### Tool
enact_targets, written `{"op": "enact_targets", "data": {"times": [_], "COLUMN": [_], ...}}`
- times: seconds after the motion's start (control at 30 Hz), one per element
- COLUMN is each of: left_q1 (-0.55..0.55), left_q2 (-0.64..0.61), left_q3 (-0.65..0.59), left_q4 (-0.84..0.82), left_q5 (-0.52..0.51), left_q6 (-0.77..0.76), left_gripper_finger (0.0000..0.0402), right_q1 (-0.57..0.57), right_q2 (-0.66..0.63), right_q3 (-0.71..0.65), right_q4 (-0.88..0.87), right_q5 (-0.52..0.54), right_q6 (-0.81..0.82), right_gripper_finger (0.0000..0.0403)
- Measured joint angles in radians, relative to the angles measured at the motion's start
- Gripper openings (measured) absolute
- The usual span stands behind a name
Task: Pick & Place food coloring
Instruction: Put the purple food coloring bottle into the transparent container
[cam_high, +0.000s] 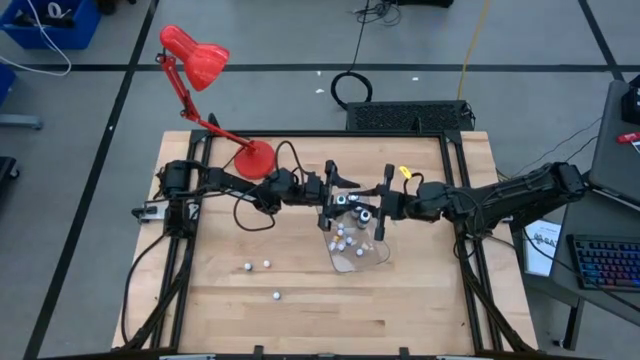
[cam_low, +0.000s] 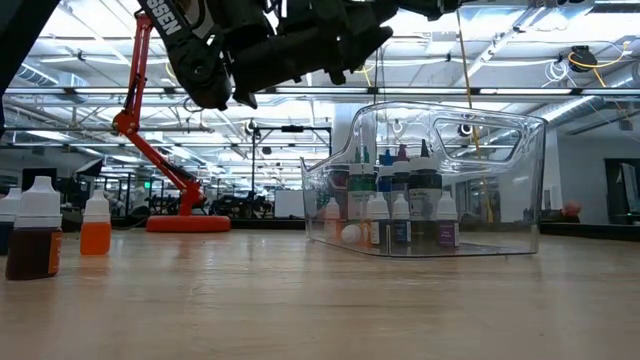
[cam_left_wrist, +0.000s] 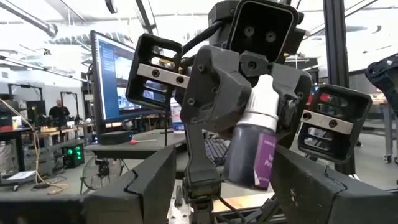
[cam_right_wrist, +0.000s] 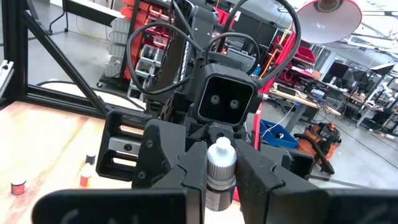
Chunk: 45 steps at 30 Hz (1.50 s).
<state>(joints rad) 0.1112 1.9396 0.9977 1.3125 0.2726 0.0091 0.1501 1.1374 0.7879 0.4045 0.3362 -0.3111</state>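
Both arms meet nose to nose above the clear tray at table centre. The right gripper is pressed together on a food coloring bottle with dark purple contents and a white cap; the bottle's long axis runs across the fingers, cap end up. The left gripper stands spread, its fingers flanking the bottle's body without pinching it. The left arm looks the nearer to take the bottle. More bottles stand upright in the tray below; three tiny ones lie loose on the table. A red lamp stands behind, apparently clear of the move.
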Motion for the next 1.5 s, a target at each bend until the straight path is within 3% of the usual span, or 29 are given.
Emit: {"op": "enact_targets", "data": {"times": [0.4,0.73,1.0,1.27,1.5], "left_q1": [0.003,0.037,0.041,0.069,0.068], "left_q2": [0.000,-0.001,-0.002,-0.034,-0.138], "left_q3": [0.000,0.000,-0.001,-0.001,-0.001], "left_q4": [-0.008,-0.009,-0.042,-0.270,-0.568], "left_q5": [-0.001,0.115,0.137,0.151,0.096], "left_q6": [0.039,-0.002,0.009,-0.004,0.053], "left_gripper_finger": [0.0237,0.0153,0.0075,0.0064,0.0064], "right_q1": [0.010,0.043,0.045,0.048,0.055], "right_q2": [0.000,-0.013,-0.013,-0.030,-0.049], "right_q3": [0.000,0.000,0.000,-0.001,0.000], "right_q4": [-0.013,-0.031,-0.057,-0.157,-0.210], "right_q5": [0.011,0.064,0.067,0.061,0.146], "right_q6": [0.002,-0.005,0.044,0.131,0.151], "right_gripper_finger": [0.0045,0.0045,0.0047,0.0187,0.0227]}}
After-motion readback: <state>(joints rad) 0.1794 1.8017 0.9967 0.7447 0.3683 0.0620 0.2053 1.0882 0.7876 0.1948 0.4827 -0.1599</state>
